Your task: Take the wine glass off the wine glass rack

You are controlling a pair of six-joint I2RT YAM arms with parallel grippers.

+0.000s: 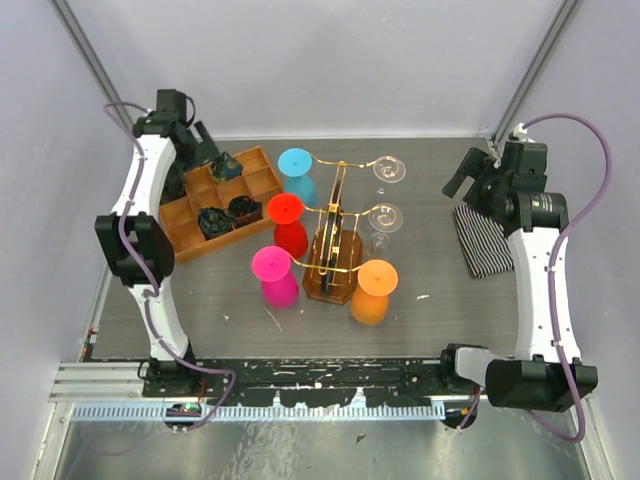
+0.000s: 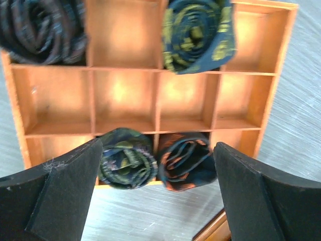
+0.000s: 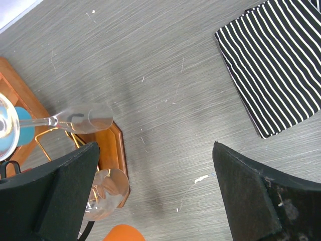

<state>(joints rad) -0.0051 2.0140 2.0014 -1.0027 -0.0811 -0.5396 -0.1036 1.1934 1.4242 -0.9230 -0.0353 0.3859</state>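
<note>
The wine glass rack (image 1: 335,255), gold wire on an oval brown base, stands mid-table. Several wine glasses hang on it upside down: blue (image 1: 297,170), red (image 1: 287,215), pink (image 1: 272,272), orange (image 1: 375,288) and two clear ones (image 1: 389,170) (image 1: 384,220). In the right wrist view a clear glass (image 3: 83,119) hangs over the rack's base (image 3: 108,148), with a second clear bowl (image 3: 103,193) below it. My right gripper (image 3: 155,191) (image 1: 461,181) is open, to the right of the rack and touching nothing. My left gripper (image 2: 156,196) (image 1: 205,148) is open above the wooden tray.
A compartmented wooden tray (image 1: 262,170) (image 2: 125,100) at back left holds rolled ties (image 2: 125,158). A black-and-white striped cloth (image 1: 483,240) (image 3: 276,65) lies at the right. White crumbs (image 3: 200,178) dot the grey tabletop.
</note>
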